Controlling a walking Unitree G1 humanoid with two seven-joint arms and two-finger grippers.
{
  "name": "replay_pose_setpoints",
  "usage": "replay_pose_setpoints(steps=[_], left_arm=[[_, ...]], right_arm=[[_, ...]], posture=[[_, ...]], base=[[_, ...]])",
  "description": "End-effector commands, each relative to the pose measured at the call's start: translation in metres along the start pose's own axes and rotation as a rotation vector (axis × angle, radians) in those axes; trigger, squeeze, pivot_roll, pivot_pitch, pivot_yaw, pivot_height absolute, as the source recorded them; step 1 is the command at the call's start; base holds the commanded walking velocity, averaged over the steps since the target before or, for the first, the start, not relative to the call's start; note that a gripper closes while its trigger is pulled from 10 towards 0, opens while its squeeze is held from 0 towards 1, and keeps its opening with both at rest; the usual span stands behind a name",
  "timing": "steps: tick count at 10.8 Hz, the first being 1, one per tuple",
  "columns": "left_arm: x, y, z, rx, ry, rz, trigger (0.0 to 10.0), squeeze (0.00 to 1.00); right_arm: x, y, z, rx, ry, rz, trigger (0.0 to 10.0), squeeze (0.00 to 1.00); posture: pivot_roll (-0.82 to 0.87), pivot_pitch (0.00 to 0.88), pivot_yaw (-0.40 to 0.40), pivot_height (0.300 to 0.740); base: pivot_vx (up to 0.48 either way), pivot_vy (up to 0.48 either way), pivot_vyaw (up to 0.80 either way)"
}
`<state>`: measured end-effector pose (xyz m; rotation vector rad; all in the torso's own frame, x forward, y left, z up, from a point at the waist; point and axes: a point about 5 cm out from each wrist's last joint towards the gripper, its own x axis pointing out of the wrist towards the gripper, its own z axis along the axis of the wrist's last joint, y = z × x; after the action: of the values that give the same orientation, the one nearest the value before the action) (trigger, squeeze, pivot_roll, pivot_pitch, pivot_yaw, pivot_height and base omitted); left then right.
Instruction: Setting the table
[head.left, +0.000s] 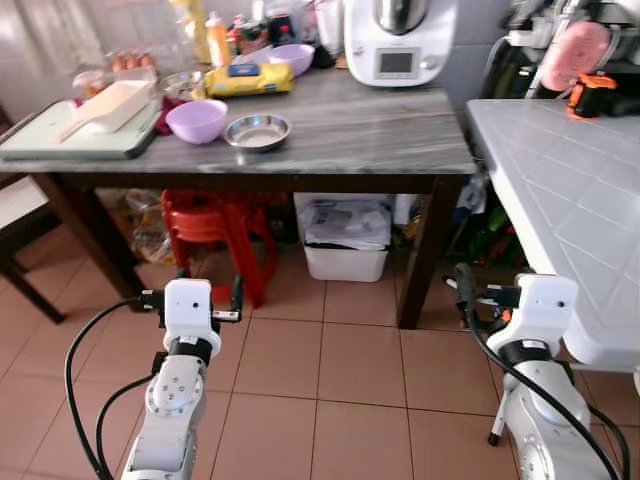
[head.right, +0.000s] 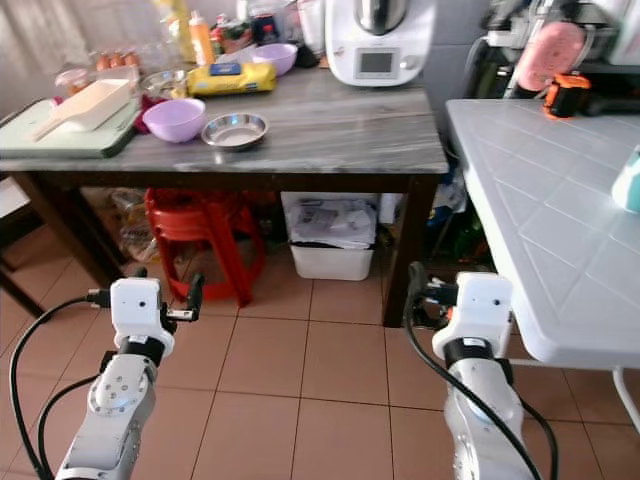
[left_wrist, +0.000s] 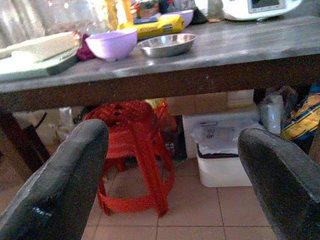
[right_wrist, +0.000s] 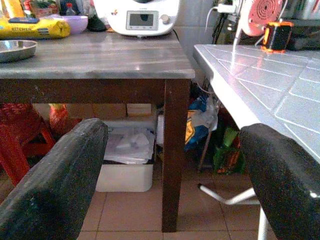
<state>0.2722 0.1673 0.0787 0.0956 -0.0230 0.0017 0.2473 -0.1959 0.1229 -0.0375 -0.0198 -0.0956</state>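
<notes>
Tiled kitchen floor (head.left: 330, 380), cluttered wooden bench (head.left: 350, 130) ahead with a lavender bowl (head.left: 197, 120); left gripper (left_wrist: 172, 180) and right gripper (right_wrist: 175, 180) fingers spread wide, holding nothing.

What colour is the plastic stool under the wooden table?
Red; the plastic stool under the wooden table shows best in the left wrist view.

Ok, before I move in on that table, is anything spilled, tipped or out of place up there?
Nothing stands out. The purple bowl and steel dish sit upright near the wooden table's front edge, with no spill visible. The yellow packet lies flat behind them. Both tools hang open just above table height.
</notes>
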Motion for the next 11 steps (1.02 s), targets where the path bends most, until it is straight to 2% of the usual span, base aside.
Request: replay_pose_setpoints(steps=[1, 4, 8, 11], left_arm=[[0.001, 0.001, 0.000, 0.017, -0.007, -0.026, 10.0, 0.00], [0.004, -0.013, 0.000, 0.022, -0.018, -0.070, 10.0, 0.00], [0.006, -0.012, 0.004, -0.003, -0.036, -0.018, 10.0, 0.00], [0.019, -0.023, 0.010, -0.022, -0.057, -0.067, 10.0, 0.00]], right_arm=[[0.000, 0.002, 0.000, 0.003, -0.004, 0.014, 10.0, 0.00], [0.013, 0.016, 0.008, 0.003, -0.037, 0.082, 10.0, 0.00], [0.022, 0.013, 0.009, -0.015, -0.040, 0.096, 10.0, 0.00], [0.026, 0.014, 0.011, -0.008, -0.057, 0.071, 10.0, 0.00]], posture=[[-0.12, 0.023, 0.089, 0.740], [-0.12, 0.023, 0.071, 0.740], [-0.09, 0.005, 0.055, 0.740], [-0.12, 0.000, 0.068, 0.740]], base=[[0.000, 0.000, -0.56], [0.000, 0.000, -0.14], [0.000, 0.000, 0.00], [0.000, 0.000, 0.00]])
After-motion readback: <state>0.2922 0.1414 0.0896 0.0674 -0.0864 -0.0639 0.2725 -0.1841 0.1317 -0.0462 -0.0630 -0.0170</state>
